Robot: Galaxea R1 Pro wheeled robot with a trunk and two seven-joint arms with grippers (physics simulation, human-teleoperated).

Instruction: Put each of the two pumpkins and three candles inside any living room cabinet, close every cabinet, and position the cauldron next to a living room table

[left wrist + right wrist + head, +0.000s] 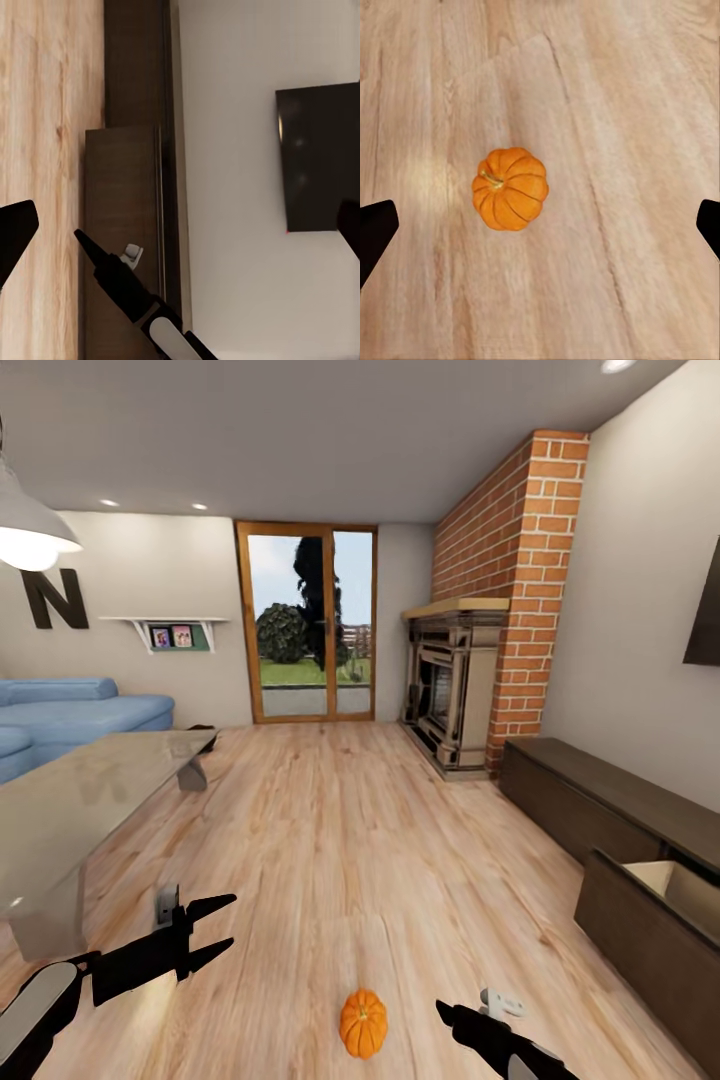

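A pumpkin is lying on the wooden floor near the robot, between its two arms, and the right tool is hanging spread open above it, gripping nothing, while the left tool is also sitting released off to the left, beside the glass table. The step in hand looks like picking up this pumpkin. The next move is calling for lowering the right tool around it, clenching, then carrying it right to the cabinet, where a drawer is standing open.
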